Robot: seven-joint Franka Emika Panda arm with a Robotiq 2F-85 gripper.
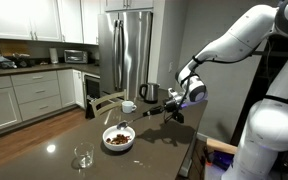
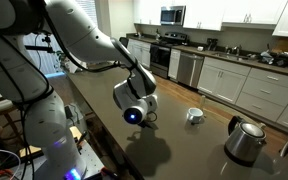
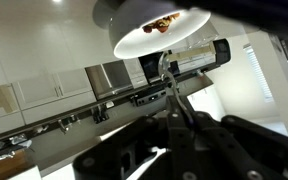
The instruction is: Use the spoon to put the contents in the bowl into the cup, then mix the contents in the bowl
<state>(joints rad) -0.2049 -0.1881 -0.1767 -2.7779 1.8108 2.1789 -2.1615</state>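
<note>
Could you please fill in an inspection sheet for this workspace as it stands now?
Surface: dark glossy table; no spills seen.
Job's things: white bowl holding brown contents; small white cup beyond it; spoon slanting down toward the bowl.
Clutter: clear glass near the table edge; kettle by the cup.
Grippers: gripper shut on the spoon, above the table beside the bowl.
Cables: thin wires appear by the robot's base; too small to trace.
Surroundings: kitchen with white cabinets and a steel fridge.
</note>
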